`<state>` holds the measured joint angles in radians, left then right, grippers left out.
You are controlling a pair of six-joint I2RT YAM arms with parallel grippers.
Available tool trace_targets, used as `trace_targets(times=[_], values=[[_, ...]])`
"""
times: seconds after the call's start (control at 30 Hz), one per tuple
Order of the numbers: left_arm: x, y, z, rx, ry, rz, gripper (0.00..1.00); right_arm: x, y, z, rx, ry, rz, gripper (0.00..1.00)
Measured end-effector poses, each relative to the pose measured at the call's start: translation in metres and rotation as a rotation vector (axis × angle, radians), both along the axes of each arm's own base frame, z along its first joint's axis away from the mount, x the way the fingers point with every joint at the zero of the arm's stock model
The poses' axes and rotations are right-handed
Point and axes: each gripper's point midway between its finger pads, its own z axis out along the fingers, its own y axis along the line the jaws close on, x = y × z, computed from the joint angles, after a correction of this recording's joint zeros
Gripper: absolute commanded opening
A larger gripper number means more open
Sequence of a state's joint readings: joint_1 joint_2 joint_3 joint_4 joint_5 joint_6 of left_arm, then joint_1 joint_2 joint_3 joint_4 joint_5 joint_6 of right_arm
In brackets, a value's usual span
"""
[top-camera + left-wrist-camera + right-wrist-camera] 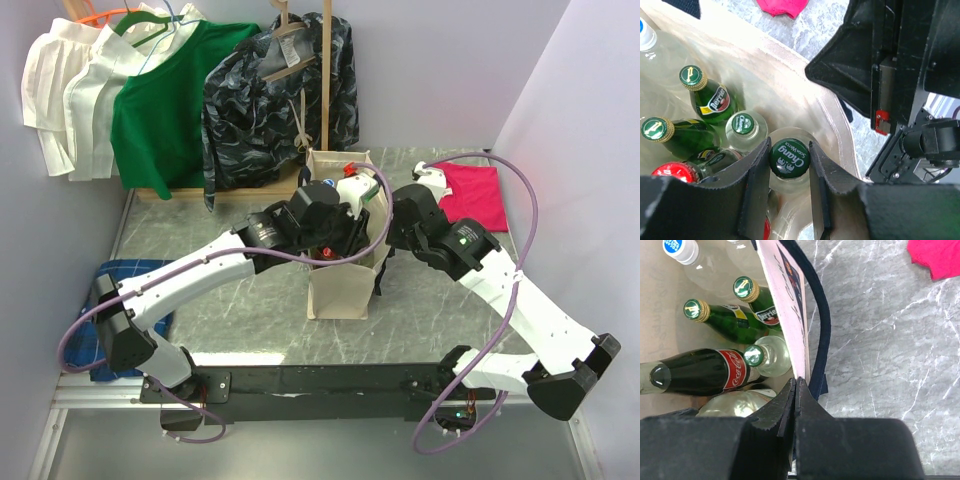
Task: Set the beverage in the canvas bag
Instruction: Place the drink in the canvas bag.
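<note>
— Between the left gripper's pads, what is seen?

— A bottle with a green Chang cap is seen there. The cap is flanked by one pad on each side and appears to be touched by both. The jaws are set only as wide as the cap.

— Where is that bottle placed?

— It is found inside the bag, close to the wall on the right arm's side. A second clear bottle with a green cap is seen just beside it. Whether its base is set on the bottom cannot be told.

— Which way is it pointed?

— The cap is turned up toward the wrist camera. The long axis is run down into the bag, roughly upright and at a steep angle to the fingers.

— And the right gripper?

— Its jaws are closed fully on the bag's top edge, and the cream wall is pinched between them. The navy handle is hung just outside that wall.

— What else is held in the bag?

— Two green Perrier bottles are leaned side by side. A Coca-Cola bottle is tilted near them, and a blue-capped bottle is set at the far corner.

— And the bag itself?

— It is stood upright at the middle of the table. A pink cloth is laid beyond the right arm, apart from the bag.
</note>
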<state>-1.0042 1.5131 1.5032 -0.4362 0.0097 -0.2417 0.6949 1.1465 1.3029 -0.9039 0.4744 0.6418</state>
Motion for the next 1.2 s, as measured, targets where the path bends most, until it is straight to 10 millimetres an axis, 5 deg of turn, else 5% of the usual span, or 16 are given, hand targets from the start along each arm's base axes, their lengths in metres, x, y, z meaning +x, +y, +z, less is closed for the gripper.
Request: trace_targets(times=[0.7,0.87,0.97,1.1,1.2], values=[[-0.003,0.0,-0.028,0.025,0.045,0.017,0.01,0.001,0.007,0.004,0.029,-0.012,0.024,0.0],[-0.002,-0.002,-0.033,0.031,0.053,0.019,0.01,-0.001,0.008,0.006,0.041,-0.018,0.035,0.08],[0.0,-0.004,-0.039,0.039,0.06,0.02,0.01,-0.001,0.008,0.009,0.048,-0.024,0.04,0.23],[0.002,-0.007,-0.047,0.054,0.066,0.023,0.01,0.002,0.008,0.041,0.123,-0.136,0.035,0.49],[0.004,-0.007,-0.051,0.062,0.066,0.031,0.01,0.001,0.004,0.061,0.162,-0.203,0.028,0.53]])
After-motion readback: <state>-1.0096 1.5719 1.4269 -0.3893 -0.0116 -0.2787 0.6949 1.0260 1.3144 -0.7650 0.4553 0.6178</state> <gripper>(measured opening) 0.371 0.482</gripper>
